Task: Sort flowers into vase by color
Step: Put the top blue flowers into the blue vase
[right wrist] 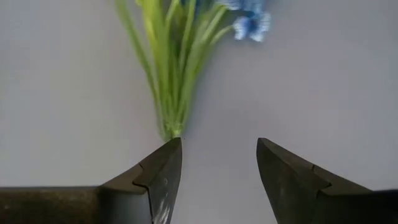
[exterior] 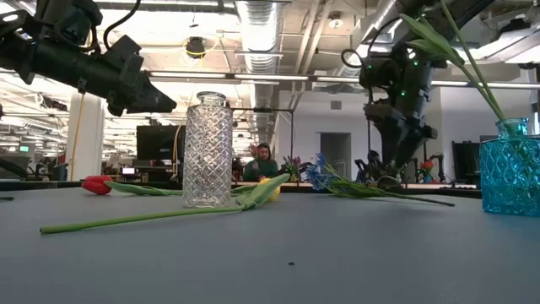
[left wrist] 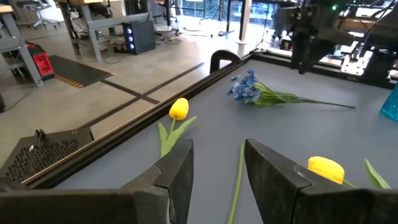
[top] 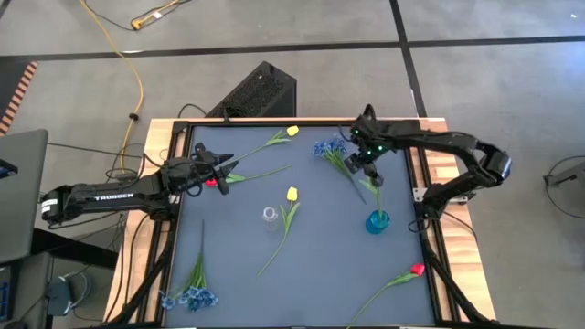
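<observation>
We judge task barely begun — blue vase (top: pixel 377 221) holds one stem; clear vase (top: pixel 270 216) empty. Right gripper (right wrist: pixel 217 163), fingers apart, above blue bunch (top: pixel 331 152); left gripper (left wrist: pixel 214 169) apart near red tulip (top: pixel 212 182) — remaining tulips on table.

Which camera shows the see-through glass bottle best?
The low view: the clear vase stands close and upright, its diamond pattern plain, empty. The high view shows only its small round top from above. Neither wrist view shows it.
</observation>
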